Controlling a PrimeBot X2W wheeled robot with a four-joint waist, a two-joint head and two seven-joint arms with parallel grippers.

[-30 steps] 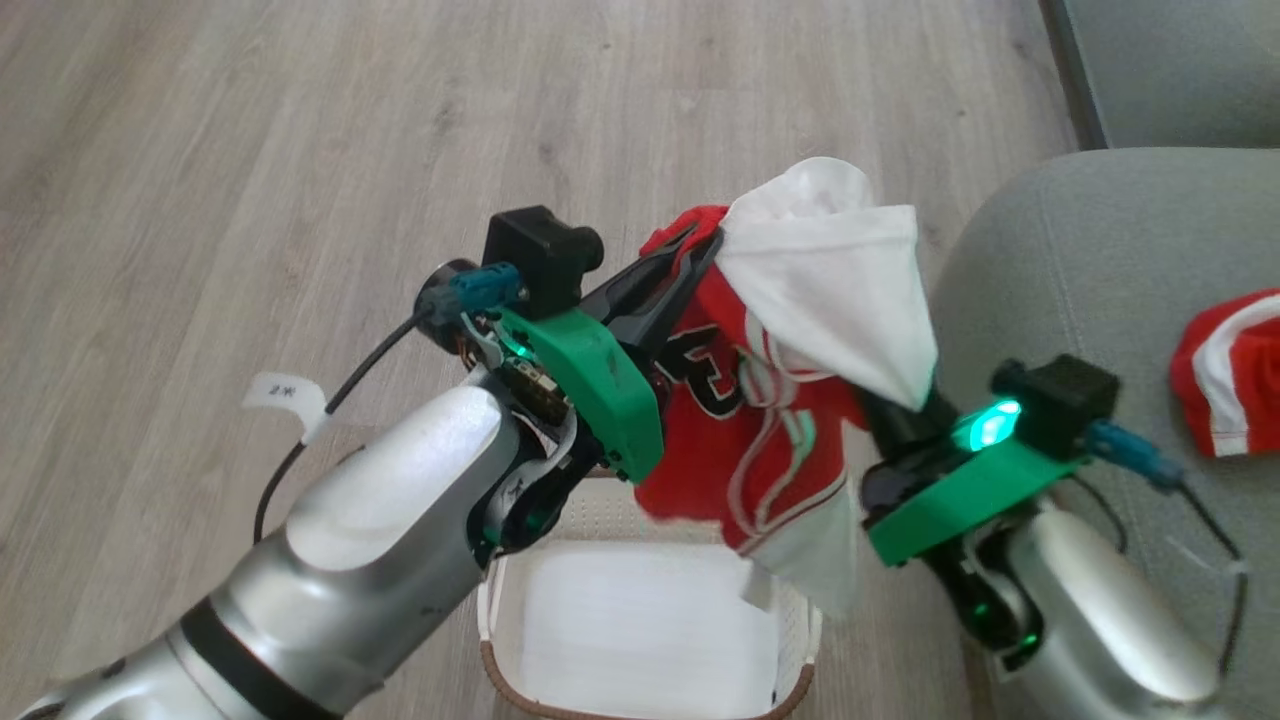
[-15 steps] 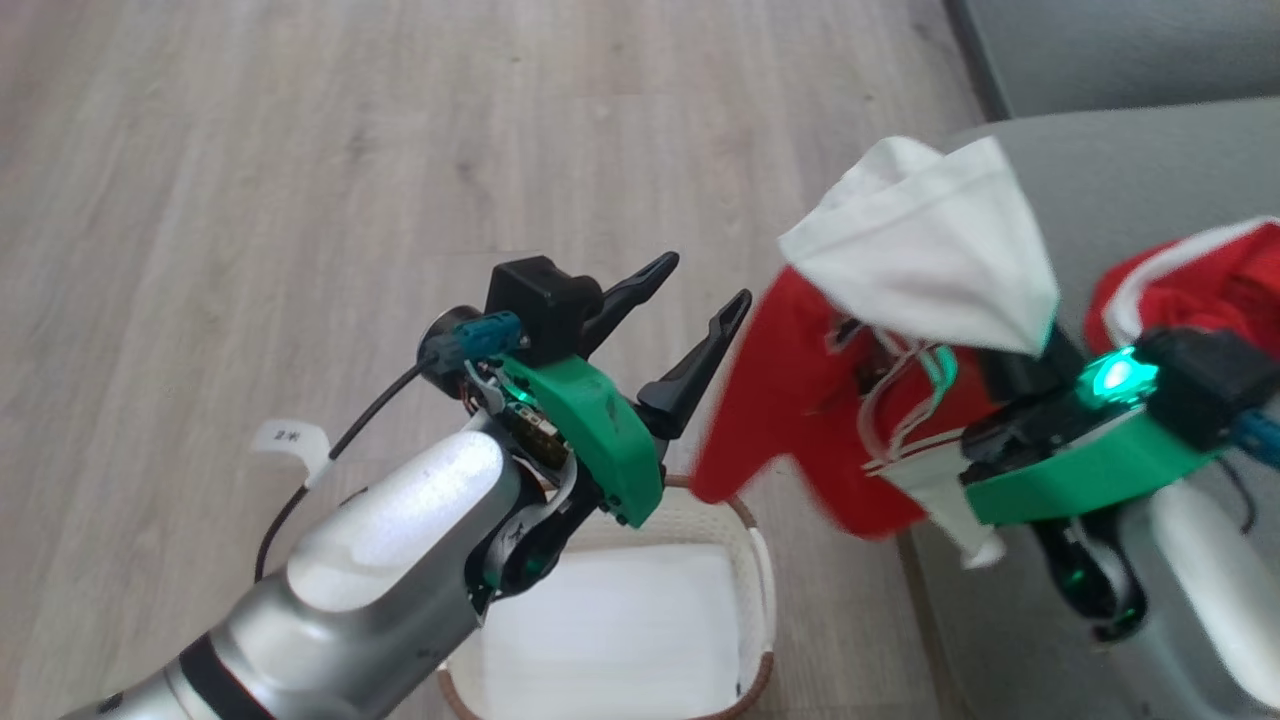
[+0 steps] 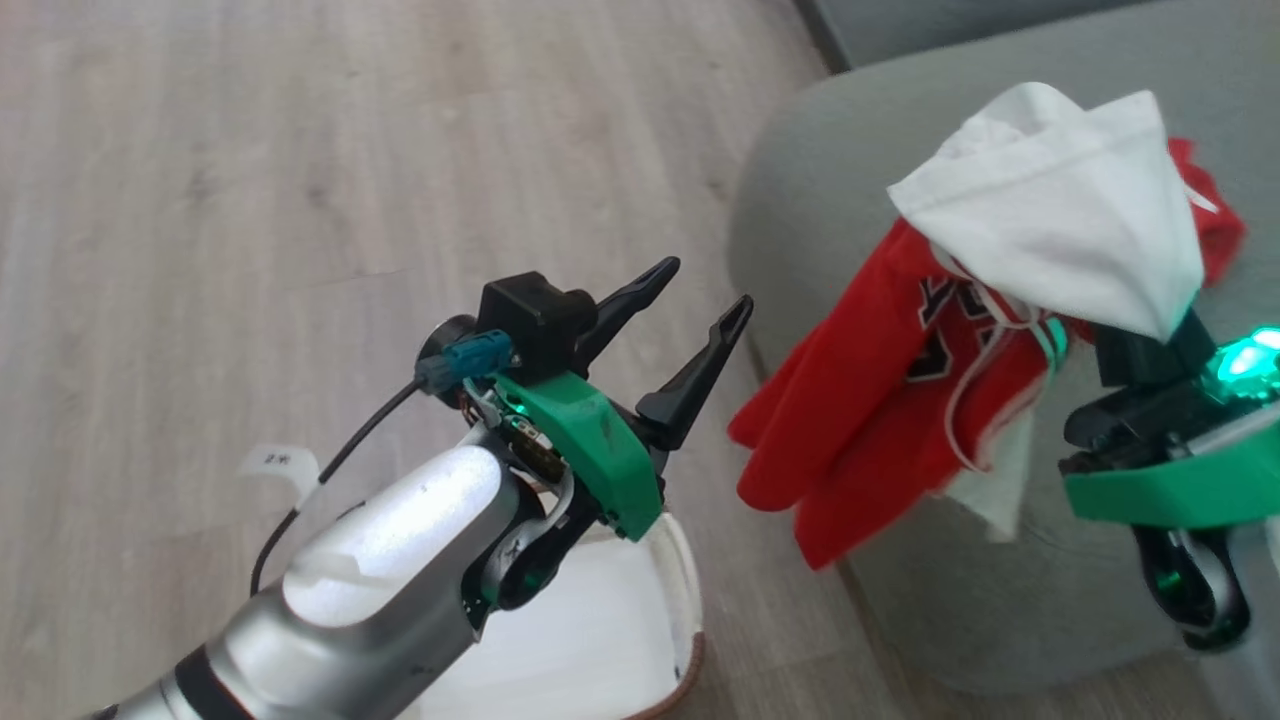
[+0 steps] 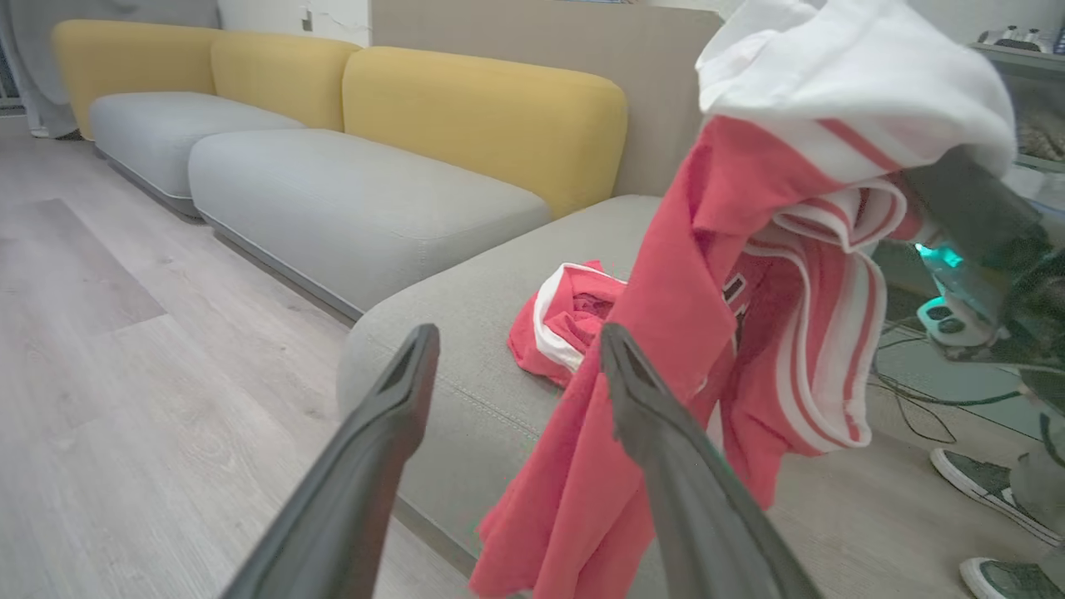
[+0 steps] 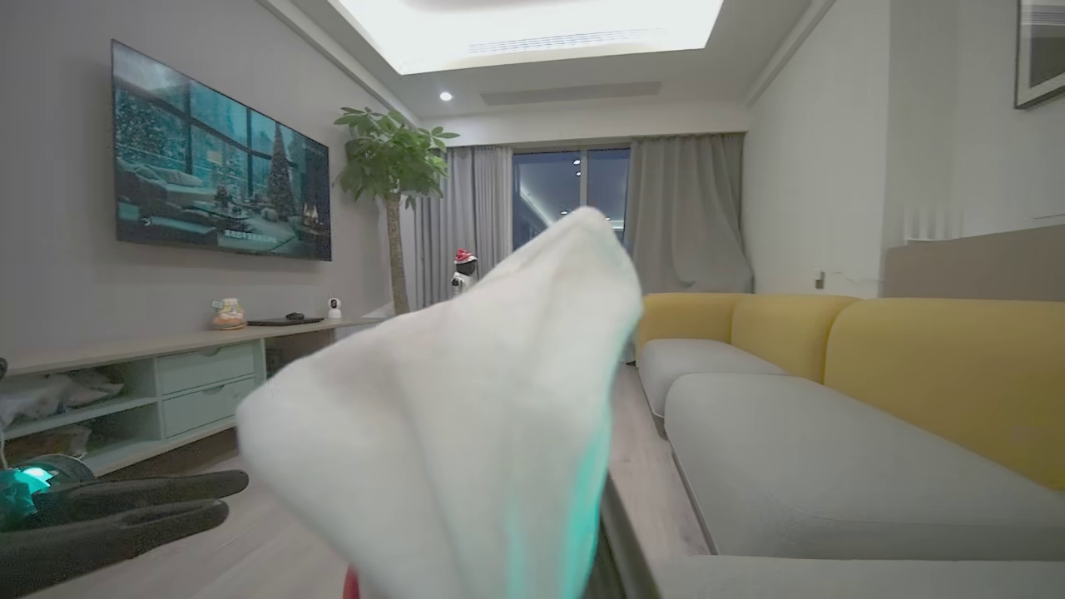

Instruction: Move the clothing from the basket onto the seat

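Your left claw (image 3: 707, 286) gapes empty. Your right claw (image 3: 1140, 355) carries the clothing (image 3: 900, 400) at three o'clock over the seat (image 3: 800, 200) edge; its tips are buried, so I can't tell the grip. One red piece (image 4: 557, 329) already lies there. The basket (image 3: 682, 560) at six looks emptied. Only the drop is left.

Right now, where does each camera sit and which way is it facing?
Head: on the head, facing down at floor, basket, seat; shows left gripper, right arm.
Left wrist: along its own open fingers toward seat and hanging clothing.
Right wrist: along the room toward sofa and TV; clothing covers its fingers; left gripper lower left.
Shared: head and left wrist both show clothing and seat.
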